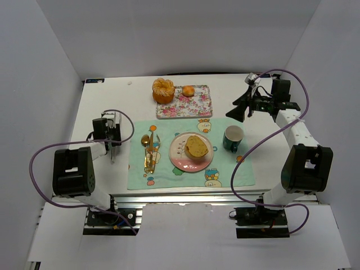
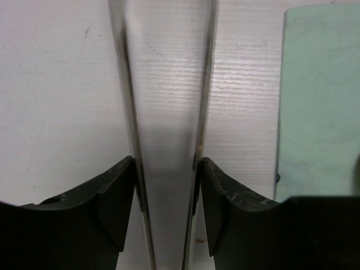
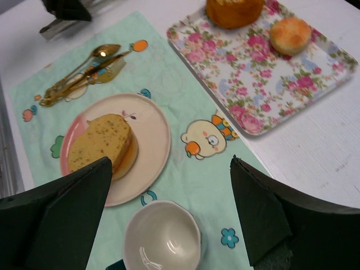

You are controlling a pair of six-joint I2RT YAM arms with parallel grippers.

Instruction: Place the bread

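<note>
A thick slice of yellow bread lies on a pink and cream plate in the middle of the green placemat; the right wrist view shows the bread and the plate too. My right gripper is open and empty, raised above the table's back right; in its own view it hangs over a cup. My left gripper rests low at the mat's left edge, half open around metal tongs that run between its fingers.
A floral tray at the back holds a round ridged cake and a small bun. A green cup stands right of the plate. Gold cutlery lies left of the plate on the placemat.
</note>
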